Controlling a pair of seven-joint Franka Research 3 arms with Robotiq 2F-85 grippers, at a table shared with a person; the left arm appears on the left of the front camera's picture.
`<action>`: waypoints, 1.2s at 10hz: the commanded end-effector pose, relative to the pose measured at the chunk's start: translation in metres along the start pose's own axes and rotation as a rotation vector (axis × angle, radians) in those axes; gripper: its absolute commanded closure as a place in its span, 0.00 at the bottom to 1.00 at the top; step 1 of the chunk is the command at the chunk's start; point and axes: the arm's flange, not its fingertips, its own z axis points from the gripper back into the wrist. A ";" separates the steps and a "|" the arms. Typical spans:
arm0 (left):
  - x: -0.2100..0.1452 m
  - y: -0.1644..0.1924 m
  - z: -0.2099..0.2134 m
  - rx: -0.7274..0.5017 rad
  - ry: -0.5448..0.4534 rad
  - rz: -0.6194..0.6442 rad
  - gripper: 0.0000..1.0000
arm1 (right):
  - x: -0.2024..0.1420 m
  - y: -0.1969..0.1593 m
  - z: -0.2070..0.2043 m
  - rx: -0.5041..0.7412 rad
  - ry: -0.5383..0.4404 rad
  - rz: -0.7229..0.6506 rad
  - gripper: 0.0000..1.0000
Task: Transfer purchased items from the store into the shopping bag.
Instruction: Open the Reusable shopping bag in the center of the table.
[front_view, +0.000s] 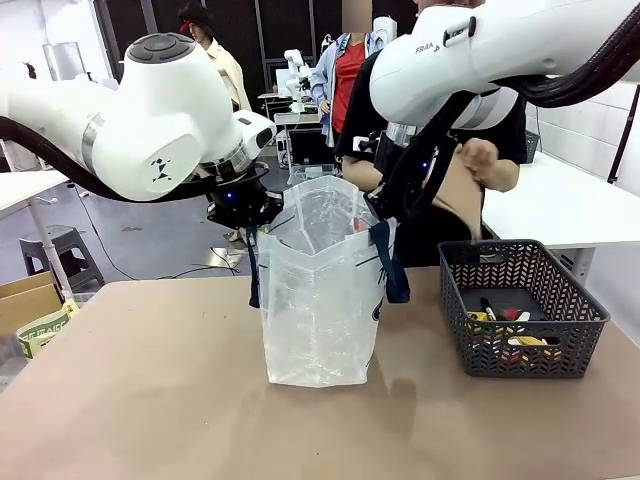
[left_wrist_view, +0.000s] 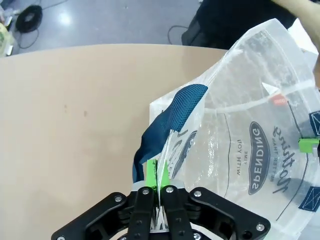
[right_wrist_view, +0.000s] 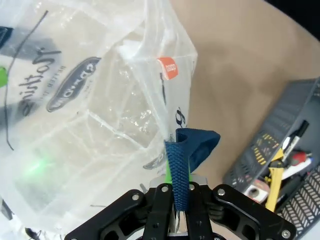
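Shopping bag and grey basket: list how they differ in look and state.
The shopping bag is translucent, crinkly plastic; the basket is dark grey lattice. The shopping bag stands taller than the basket. The left pincer and right pincer clamp the shopping bag's top; the basket stands free of them. The basket holds packaged items; none show through the shopping bag. Both stand open-topped on the table.

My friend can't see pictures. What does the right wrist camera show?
The right gripper is shut on the navy strap of a see-through shopping bag. A grey mesh basket with small items stands nearby on the tan table.
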 end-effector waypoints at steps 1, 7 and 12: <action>0.002 0.001 0.000 -0.003 0.001 -0.002 1.00 | -0.008 0.000 -0.002 0.029 -0.055 -0.014 1.00; -0.010 0.003 0.003 0.036 0.051 -0.004 1.00 | -0.020 -0.019 0.025 0.030 0.064 -0.015 1.00; -0.005 0.011 0.009 0.003 0.097 0.034 1.00 | -0.026 -0.030 0.020 0.047 0.125 -0.017 1.00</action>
